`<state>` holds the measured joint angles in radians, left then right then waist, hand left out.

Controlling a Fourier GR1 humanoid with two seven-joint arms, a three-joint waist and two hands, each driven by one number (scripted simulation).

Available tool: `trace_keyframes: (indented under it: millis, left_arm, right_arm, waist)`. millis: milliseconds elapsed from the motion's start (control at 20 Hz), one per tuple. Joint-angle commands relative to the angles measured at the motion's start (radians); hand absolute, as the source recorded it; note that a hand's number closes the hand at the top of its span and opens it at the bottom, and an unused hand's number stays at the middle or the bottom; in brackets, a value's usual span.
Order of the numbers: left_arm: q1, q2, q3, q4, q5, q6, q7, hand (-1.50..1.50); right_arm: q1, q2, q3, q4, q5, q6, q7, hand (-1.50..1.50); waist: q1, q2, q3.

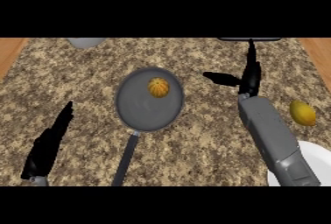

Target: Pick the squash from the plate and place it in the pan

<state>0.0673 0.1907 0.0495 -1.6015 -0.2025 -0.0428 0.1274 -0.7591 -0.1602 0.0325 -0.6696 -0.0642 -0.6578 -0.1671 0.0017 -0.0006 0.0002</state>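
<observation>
At the left edge the left hand (48,142) rests open, fingers straight, with free counter (200,144) beside it. The squash (158,87) lies inside the grey pan (132,111), handle pointing to the lower edge. The right hand (249,76) is open, holding nothing. A lemon (302,113) lies near the white plate (313,153). No writing is readable.

Even, diffuse light over my surface (194,144); no hard shadows or glare beside my right hand (249,76).
</observation>
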Motion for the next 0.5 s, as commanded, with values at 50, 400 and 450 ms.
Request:
trace_keyframes:
  millis: [50,400,450]
  left_arm:
    - [-0.001,0.033,0.046,0.006,0.021,-0.022,0.001,0.0]
    - [0.02,-0.032,-0.003,0.015,-0.037,0.022,-0.03,0.0]
    - [-0.031,-0.007,0.025,0.023,-0.021,-0.006,0.002,0.0]
  right_arm:
    - [0.207,-0.102,0.016,-0.197,0.001,0.087,-0.017,-1.5]
    - [0.322,-0.263,-0.079,-0.321,-0.067,0.283,0.018,-1.5]
    - [0.381,-0.191,-0.03,-0.407,-0.012,0.215,0.047,-1.5]
  waist:
    - [-0.015,-0.005,0.0]
    - [-0.005,-0.001,0.0]
    - [-0.005,-0.001,0.0]
